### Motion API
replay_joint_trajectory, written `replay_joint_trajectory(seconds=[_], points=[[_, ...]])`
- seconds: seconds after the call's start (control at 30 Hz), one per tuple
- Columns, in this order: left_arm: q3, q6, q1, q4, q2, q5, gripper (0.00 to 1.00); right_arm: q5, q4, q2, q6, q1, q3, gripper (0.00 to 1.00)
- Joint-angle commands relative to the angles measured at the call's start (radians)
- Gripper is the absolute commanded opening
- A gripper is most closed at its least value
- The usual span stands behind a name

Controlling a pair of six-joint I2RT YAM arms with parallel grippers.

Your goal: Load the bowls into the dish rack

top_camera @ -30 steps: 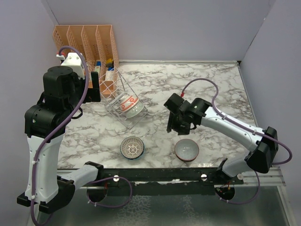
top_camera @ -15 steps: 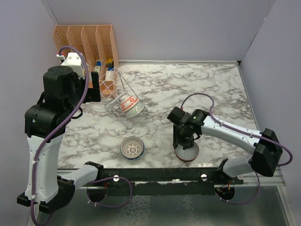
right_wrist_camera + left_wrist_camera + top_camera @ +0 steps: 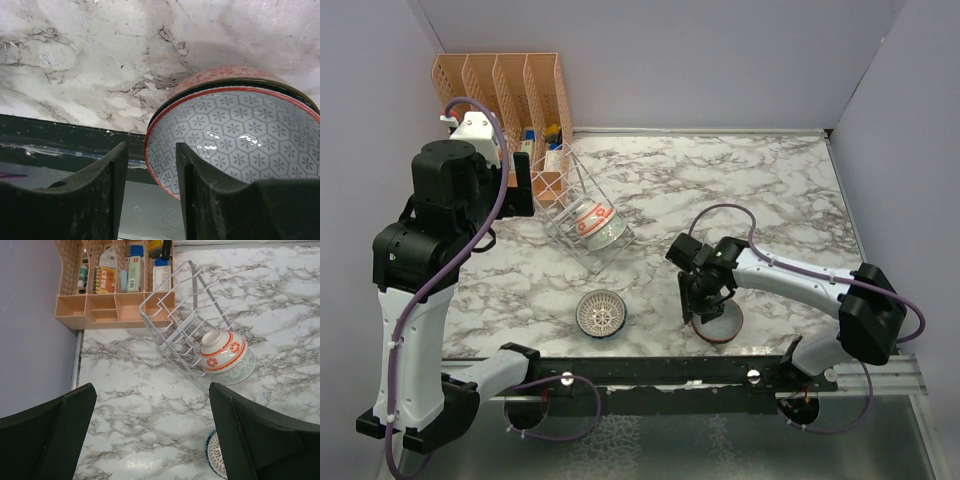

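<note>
Red-rimmed bowl point(image 3: 724, 323) stands upright, mouth up (round, so no long axis), near the table's point(image 3: 770, 190) front edge, right of the lattice bowl point(image 3: 602, 313). A second ago the right gripper point(image 3: 151, 152) hung beyond it. Now it is down, jaws part open astride the rim, not clamped. Left gripper point(image 3: 152, 432) gapes wide, empty, above the rack point(image 3: 175, 315).

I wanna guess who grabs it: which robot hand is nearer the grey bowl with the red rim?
Right. The right gripper straddles the rim of the grey bowl; the left gripper is far off, by the dish rack.
</note>
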Motion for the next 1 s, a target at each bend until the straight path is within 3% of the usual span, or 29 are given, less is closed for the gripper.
replay_joint_trajectory(seconds=[0.0,0.4,0.53,0.97], points=[[-0.006,0.008,-0.008,0.011,-0.014,-0.011,0.99,-0.037,0.033,0.010,-0.024,0.012,-0.013,0.40],[-0.020,0.007,-0.008,0.009,-0.030,-0.011,0.99,-0.037,0.006,-0.010,-0.038,0.014,-0.008,0.16],[-0.024,0.007,-0.007,0.005,-0.038,-0.012,0.99,0.004,-0.062,-0.014,-0.052,0.014,0.058,0.02],[-0.021,0.006,-0.008,0.009,-0.051,-0.012,0.99,0.128,-0.163,0.005,-0.045,0.014,0.341,0.01]])
